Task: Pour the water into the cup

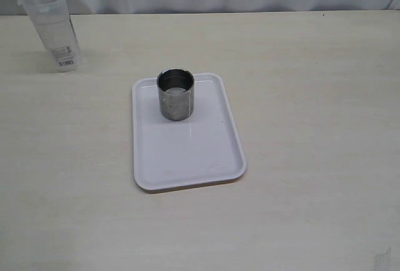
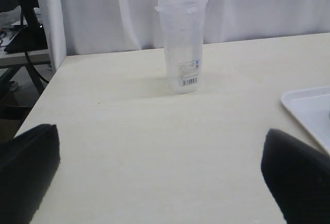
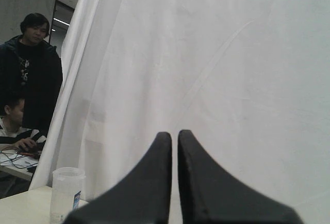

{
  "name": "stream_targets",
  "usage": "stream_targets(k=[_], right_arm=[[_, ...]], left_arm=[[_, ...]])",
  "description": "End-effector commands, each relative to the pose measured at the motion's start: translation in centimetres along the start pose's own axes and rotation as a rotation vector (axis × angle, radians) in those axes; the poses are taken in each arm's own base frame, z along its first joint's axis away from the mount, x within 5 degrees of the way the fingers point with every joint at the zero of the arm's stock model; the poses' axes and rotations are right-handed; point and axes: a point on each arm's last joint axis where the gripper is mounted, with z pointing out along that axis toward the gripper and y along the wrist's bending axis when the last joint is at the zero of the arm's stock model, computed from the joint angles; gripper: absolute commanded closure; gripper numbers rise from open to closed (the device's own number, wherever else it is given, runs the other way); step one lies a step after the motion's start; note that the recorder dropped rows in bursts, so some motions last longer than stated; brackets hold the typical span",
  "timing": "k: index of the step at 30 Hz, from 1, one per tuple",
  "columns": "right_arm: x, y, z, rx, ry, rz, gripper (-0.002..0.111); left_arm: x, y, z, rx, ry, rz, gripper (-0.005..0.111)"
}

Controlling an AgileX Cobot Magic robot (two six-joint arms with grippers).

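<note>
The left gripper [image 2: 160, 144] hangs spread wide and empty over the table [image 2: 129, 126], with the plastic container [image 2: 181, 43] beyond it, the right gripper [image 3: 175, 139] is pinched closed on nothing before a white curtain [image 3: 232, 69], and the cup [image 1: 175, 94] stands upright at the tray's [image 1: 187, 158] far end.

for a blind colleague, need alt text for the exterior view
A short steel cup stands upright at the far end of a white tray on a pale table; a taller clear plastic container stands apart at the far left.
</note>
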Motion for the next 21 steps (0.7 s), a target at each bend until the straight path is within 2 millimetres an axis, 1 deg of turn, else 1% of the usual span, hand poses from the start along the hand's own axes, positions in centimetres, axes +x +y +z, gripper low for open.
stream_targets(k=[1, 7, 21], right_arm=[[0.20, -0.01, -0.04, 0.005, 0.008, 0.004, 0.104], [0.20, -0.01, -0.04, 0.005, 0.008, 0.004, 0.104], [0.20, -0.01, -0.04, 0.005, 0.008, 0.004, 0.104]], left_arm=[[0.01, -0.02, 0.01, 0.003, -0.008, 0.001, 0.002], [-0.02, 0.09, 0.01, -0.008, -0.011, 0.036, 0.002], [-0.02, 0.09, 0.01, -0.009, -0.011, 0.029, 0.002]])
